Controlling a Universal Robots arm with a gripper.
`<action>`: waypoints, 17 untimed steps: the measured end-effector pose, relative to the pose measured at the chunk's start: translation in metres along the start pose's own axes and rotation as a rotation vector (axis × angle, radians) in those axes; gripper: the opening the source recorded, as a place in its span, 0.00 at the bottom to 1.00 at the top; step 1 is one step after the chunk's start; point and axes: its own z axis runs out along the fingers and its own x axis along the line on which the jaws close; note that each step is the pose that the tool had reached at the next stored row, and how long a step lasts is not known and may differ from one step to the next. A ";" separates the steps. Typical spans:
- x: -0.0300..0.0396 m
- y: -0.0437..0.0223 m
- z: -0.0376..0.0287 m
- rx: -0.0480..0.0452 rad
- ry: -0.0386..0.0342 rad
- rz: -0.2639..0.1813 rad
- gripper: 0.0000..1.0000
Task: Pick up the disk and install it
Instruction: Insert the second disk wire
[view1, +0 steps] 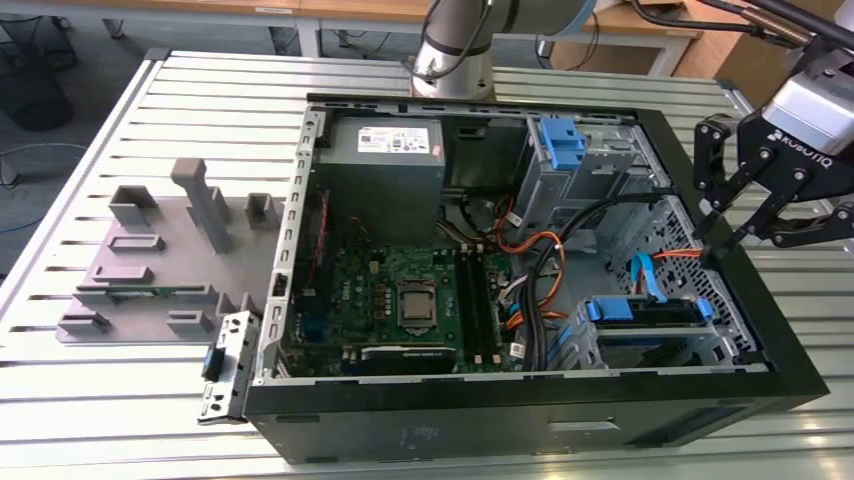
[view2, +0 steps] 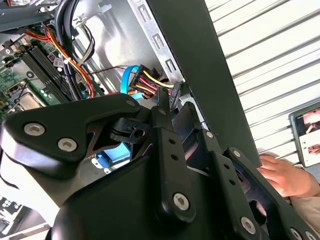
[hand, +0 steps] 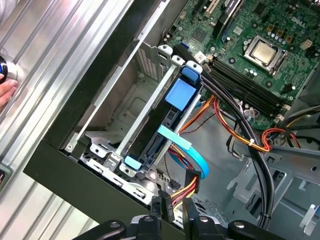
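Fingers (view1: 721, 215) part open, around the black power plug, above the case rim; disk (view1: 646, 311) seated in its bay below.

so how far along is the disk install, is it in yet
Mostly done, it seems. The disk, in its blue carrier, already sits in the drive cage at the case's front corner; the first wrist view shows it slotted in. The gripper hangs over the case wall holding the black power plug. The blue data cable lies beside the disk; whether it is connected can't be told.
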 end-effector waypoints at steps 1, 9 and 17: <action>0.0000 0.0000 0.0000 -0.0001 0.0001 0.000 0.31; 0.0010 -0.0018 0.0059 -0.0002 -0.0002 0.000 0.31; 0.0012 -0.0025 0.0102 -0.0004 -0.0001 -0.001 0.31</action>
